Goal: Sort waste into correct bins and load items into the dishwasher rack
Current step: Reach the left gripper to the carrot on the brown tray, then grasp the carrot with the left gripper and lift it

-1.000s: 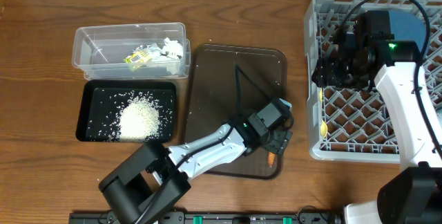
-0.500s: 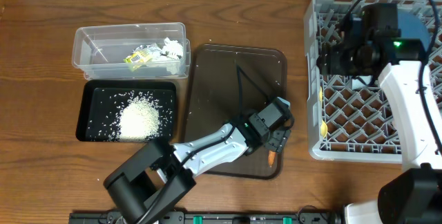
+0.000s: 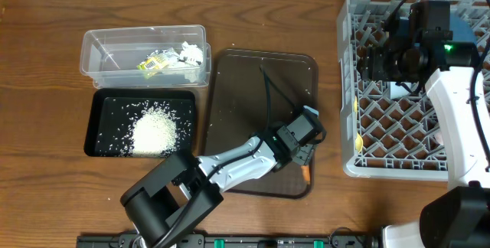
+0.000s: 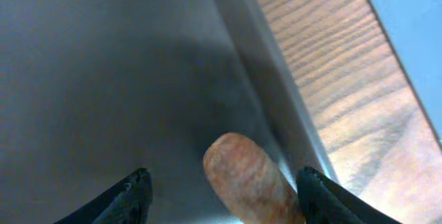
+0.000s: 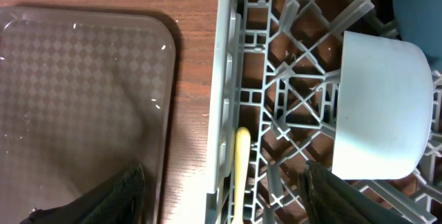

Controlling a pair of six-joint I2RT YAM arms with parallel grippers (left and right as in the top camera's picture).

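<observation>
- Left gripper (image 3: 304, 157) is spread wide either side of the carrot (image 4: 250, 179), not pinching it yet.
- The carrot lies against the brown tray (image 3: 245, 87) rim, so I'd guess it's lined up for a grab.
- Right gripper (image 5: 224, 200) hangs wide and empty over the dishwasher rack (image 3: 348, 125), where the light blue cup (image 5: 376, 106) sits.

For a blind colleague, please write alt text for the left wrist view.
An orange carrot lies on the dark brown tray near its rim, between the fingertips of the open left claw. Wooden table shows beyond.
</observation>
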